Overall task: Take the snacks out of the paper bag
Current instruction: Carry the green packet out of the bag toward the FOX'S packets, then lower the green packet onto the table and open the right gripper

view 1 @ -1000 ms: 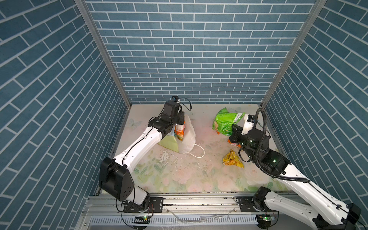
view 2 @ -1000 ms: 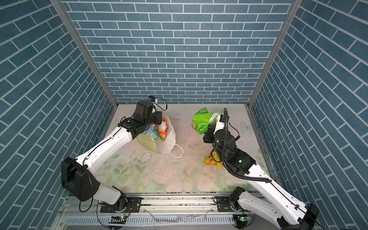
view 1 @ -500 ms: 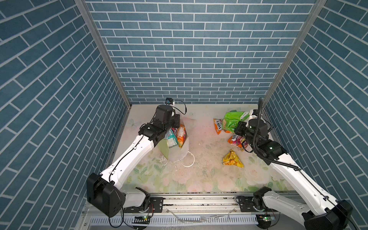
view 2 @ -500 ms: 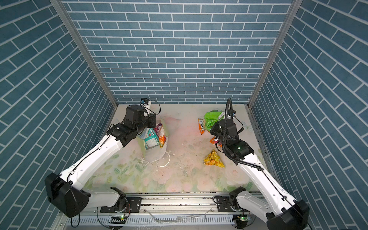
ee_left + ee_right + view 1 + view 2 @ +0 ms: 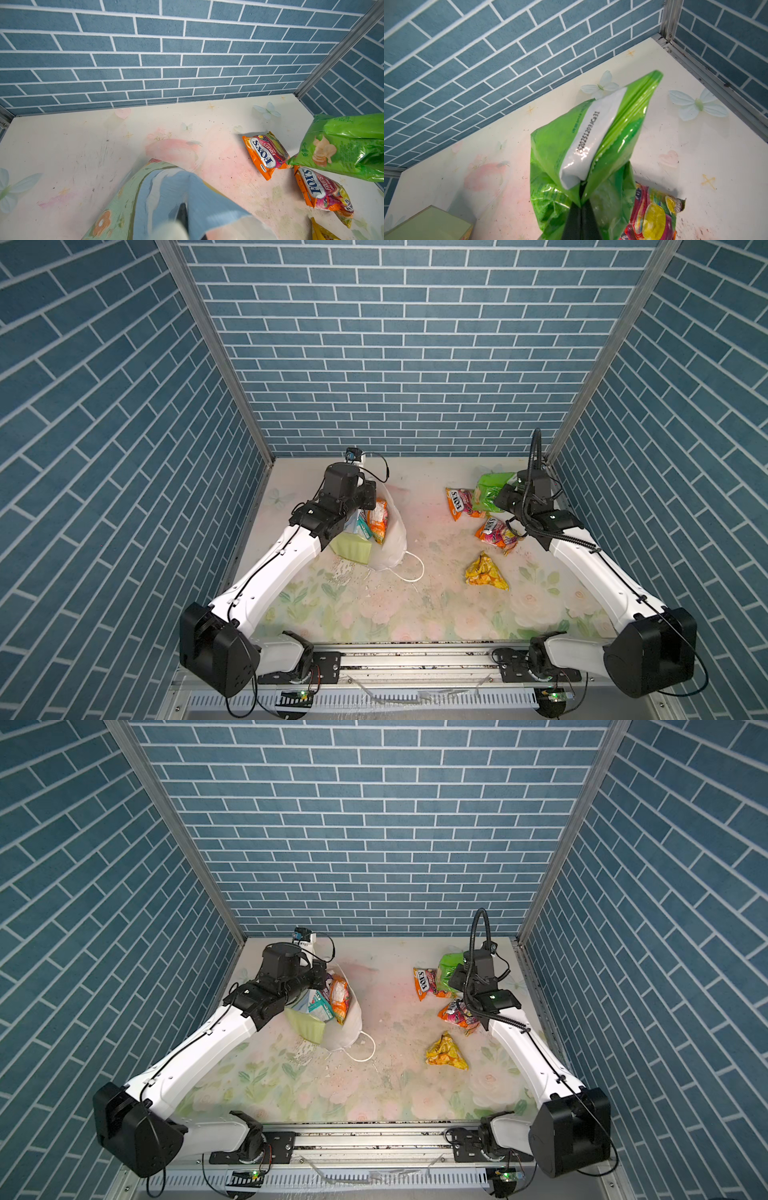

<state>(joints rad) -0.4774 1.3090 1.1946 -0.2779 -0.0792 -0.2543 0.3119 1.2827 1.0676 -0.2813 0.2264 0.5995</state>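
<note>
The paper bag (image 5: 392, 545) leans open at the back left, its pale green side (image 5: 309, 1027) toward the front. My left gripper (image 5: 370, 499) is shut on its sky-painted wall (image 5: 166, 197). An orange packet (image 5: 379, 522) and a teal-and-white one (image 5: 320, 1006) show in its mouth. My right gripper (image 5: 581, 207) is shut on the bright green packet (image 5: 591, 135) near the back right corner (image 5: 490, 491). On the table lie two FOX'S packets (image 5: 459, 502) (image 5: 496, 533) and a yellow-orange one (image 5: 484, 572).
Blue brick walls close in the table (image 5: 415, 614) on three sides, with metal posts at the back corners. The bag's white cord handle (image 5: 415, 572) trails on the floral surface. Crumbs dot the middle. Both arm bases sit on the front rail.
My right arm drew the green packet back toward the right corner, uncovering the two FOX'S packets. My left arm shifted the bag slightly toward the front. Both grips held.
</note>
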